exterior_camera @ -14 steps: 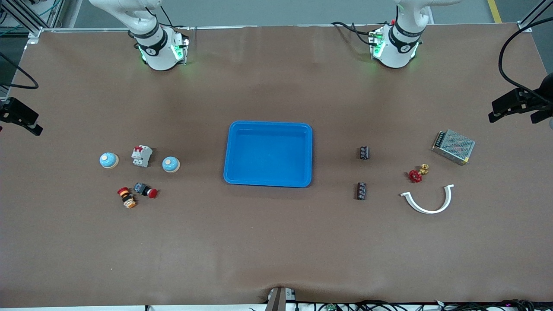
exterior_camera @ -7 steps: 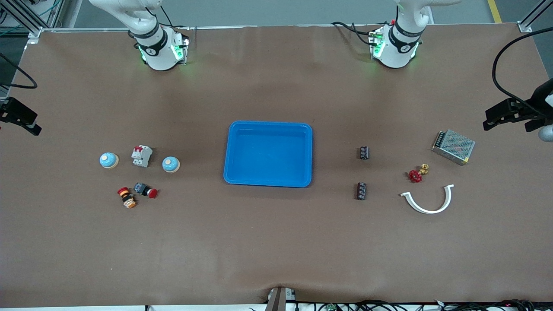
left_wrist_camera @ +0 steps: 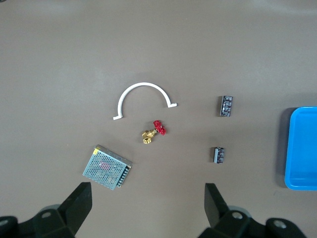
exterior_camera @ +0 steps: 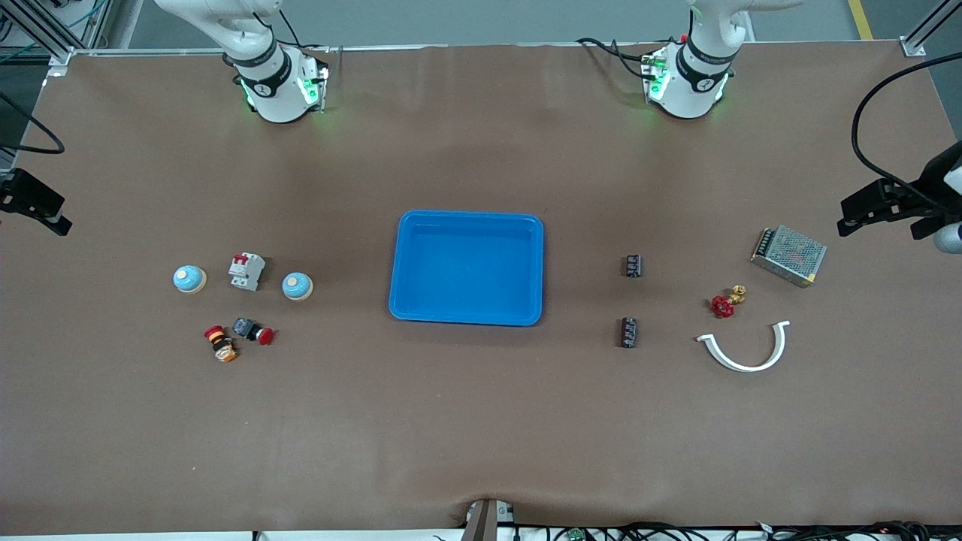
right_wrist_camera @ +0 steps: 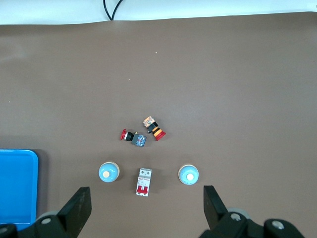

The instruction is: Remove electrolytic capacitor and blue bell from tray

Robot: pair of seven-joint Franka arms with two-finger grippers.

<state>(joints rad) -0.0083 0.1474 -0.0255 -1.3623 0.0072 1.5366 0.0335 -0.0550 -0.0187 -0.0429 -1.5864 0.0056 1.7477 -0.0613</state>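
The tray point(exterior_camera: 466, 268) sits empty mid-desk; both capacitors point(exterior_camera: 633, 265) and bells point(exterior_camera: 297, 285) lie outside it. Left gripper point(left_wrist_camera: 148, 198) and right gripper point(right_wrist_camera: 143, 198) hover over them, jaws apart. The removal looks done, so nothing calls for grasping.

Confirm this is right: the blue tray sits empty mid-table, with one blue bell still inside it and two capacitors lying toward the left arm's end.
Not quite. The front view shows the tray holds nothing; both blue bells lie on the table toward the right arm's end. The two capacitors are as you say.
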